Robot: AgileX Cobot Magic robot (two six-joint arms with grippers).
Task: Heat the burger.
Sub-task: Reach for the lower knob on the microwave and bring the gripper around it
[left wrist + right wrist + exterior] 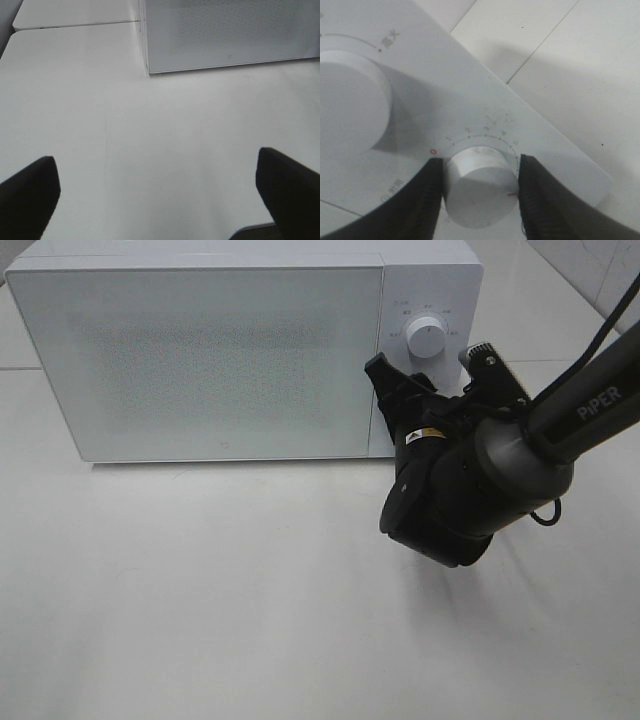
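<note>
The burger is out of view; the white microwave [200, 350] stands at the back of the table with its door closed. My right gripper [432, 380] is at the control panel, below the upper dial [427, 337]. In the right wrist view the gripper [480, 186] is shut on the lower dial [477, 175], one black finger [422, 200] pressed on each side. A red mark on that dial sits by the other finger [542, 200], away from the red zero on the scale. My left gripper [157, 192] hangs open over bare table, holding nothing.
The white tabletop [200, 590] stretches in front of the microwave [225, 30]. A seam between table panels runs beside the microwave's right end. The right arm [590, 405] reaches in from the right edge with a black cable hanging off it.
</note>
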